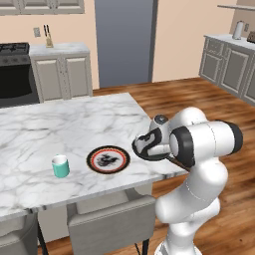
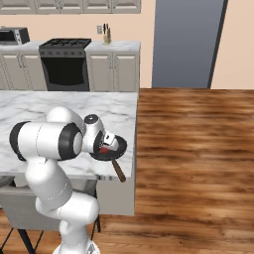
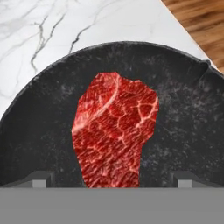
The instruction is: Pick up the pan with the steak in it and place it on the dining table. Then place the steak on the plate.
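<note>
Now, pan: set on dining table corner.
Steak: unlifted; plate awaited.
Gripper: fingers spread, unclosed.

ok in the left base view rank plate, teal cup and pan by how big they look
1. plate, looks largest.
2. pan, partly hidden behind the arm, so it may match the plate.
3. teal cup, clearly smallest.

Dining table, marble top: teal cup at 9 o'clock of plate; pan at 3 o'clock, nr corner.
</note>
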Tool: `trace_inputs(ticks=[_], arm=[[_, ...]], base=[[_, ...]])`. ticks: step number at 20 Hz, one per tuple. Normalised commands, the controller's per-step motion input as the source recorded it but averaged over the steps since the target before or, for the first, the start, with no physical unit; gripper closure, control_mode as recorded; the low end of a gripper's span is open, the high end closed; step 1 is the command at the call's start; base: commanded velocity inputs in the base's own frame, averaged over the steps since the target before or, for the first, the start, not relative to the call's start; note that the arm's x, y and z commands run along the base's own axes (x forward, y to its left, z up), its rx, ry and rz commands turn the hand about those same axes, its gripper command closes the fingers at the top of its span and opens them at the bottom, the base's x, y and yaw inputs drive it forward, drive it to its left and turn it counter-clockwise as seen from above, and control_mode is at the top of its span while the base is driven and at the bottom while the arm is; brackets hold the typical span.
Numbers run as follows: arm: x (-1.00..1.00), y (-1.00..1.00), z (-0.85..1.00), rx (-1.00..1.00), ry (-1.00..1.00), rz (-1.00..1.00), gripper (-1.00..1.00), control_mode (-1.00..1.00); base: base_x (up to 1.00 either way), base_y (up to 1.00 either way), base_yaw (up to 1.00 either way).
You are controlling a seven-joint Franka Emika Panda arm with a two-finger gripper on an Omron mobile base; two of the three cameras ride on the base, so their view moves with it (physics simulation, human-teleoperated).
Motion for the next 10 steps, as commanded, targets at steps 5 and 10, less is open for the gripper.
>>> trace_inputs(ticks=[5,10], arm=[[-0.01,-0.01,-0.11,0.01,0.0,0.0,-1.0,-1.0],[-0.04,-0.04,-0.29,0.05,0.0,0.0,-1.0,-1.0]], base=[[0.0,0.0,0.0],[0.0,0.0,0.0]])
